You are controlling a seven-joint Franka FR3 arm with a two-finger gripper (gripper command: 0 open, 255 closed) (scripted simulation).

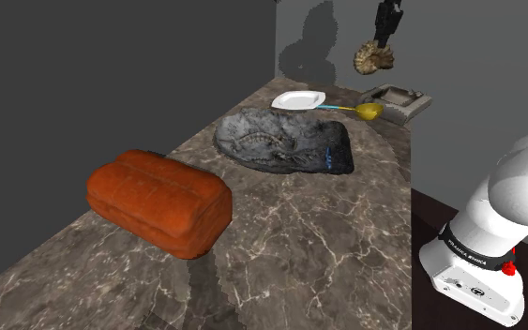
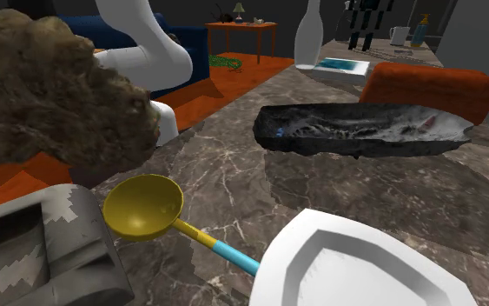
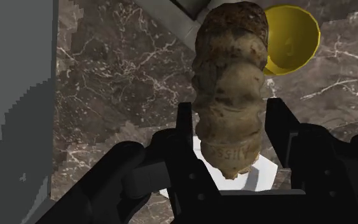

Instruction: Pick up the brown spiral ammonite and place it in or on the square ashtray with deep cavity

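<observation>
Dark brown marble [image 1: 327, 244] with pale, thread-like veins forms the long counter, backed by flat grey walls [image 1: 112, 66]. At twelve o'clock in the second exterior view we see an orange floor and a blue sofa [image 2: 194, 43] beyond the counter's edge.

We count six things, one of each. The ammonite [image 1: 374, 58] is tan-brown, lumpy and ribbed, its coil bulging in rounded lobes in the wrist view [image 3: 231, 89]. It hangs clear of the counter, and the black gripper [image 1: 384, 33] clasps it between both fingers [image 3: 184, 127]. In the shoulder view it sits at eleven o'clock from the ashtray [image 1: 398, 101], a square grey block with a sunken centre and thick, blocky walls [image 2: 51, 252].

At nine o'clock from the ashtray lies a spoon [image 1: 369, 112] with a glossy yellow bowl [image 2: 142, 207] and a blue handle. Next, further toward nine o'clock, is a smooth white plate [image 1: 299, 99] with an angular rim [image 2: 355, 269].

At the counter's middle rests a dark grey slab [image 1: 285, 141], craggy and wrinkled like rock. At eight o'clock from it lies an orange-red cushion [image 1: 158, 202], loaf-shaped with soft rounded edges.
</observation>
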